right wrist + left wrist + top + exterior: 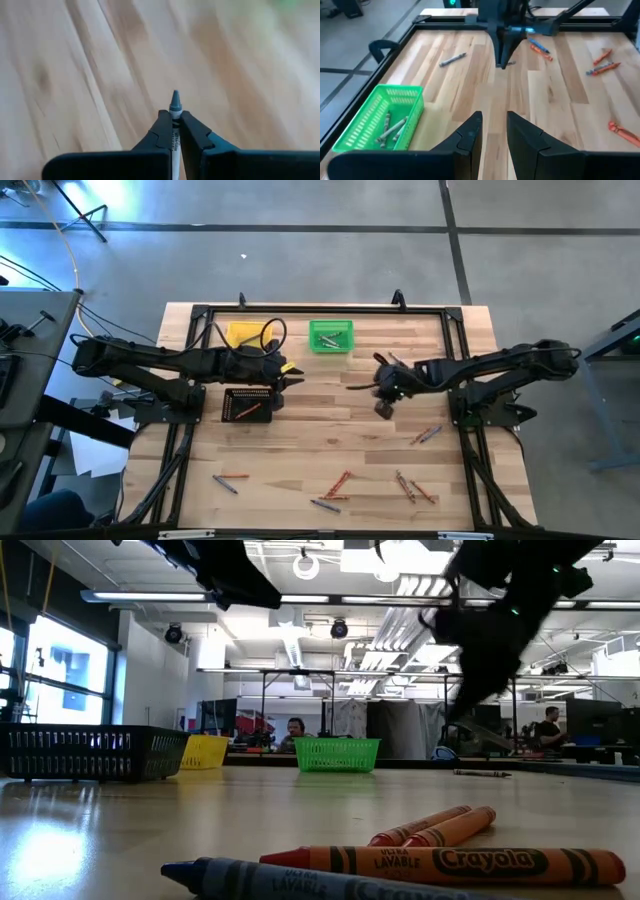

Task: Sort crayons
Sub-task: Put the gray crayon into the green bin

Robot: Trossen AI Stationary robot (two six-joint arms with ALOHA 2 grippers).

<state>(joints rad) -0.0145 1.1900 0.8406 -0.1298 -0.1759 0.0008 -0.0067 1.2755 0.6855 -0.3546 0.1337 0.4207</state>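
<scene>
My right gripper [174,115] is shut on a grey-tipped crayon [174,100] and hangs above the middle of the table [382,406]. My left gripper [494,125] stands open and holds nothing, over the table between the black mesh bin [247,405] and the green bin [331,336]. Another grey crayon [452,59] lies flat on the wood just beyond the right gripper. More crayons, orange and grey, lie scattered along the near part of the table [335,485], [415,488], [427,435], [230,480]. My right gripper pinches the crayon's paper-wrapped shaft [174,142] between its two fingers. The crayon lies along the fingers, and its pointed grey tip sticks out past the fingertips. The fingers slant downward, and the crayon is lifted clear of the table.
The green bin [380,120] holds grey crayons [390,127]; the black bin holds orange ones [245,410]. A yellow bin [245,333] stands at the far left. A black frame [320,310] runs around the table's edges. Crayons lie close to the low camera [440,862].
</scene>
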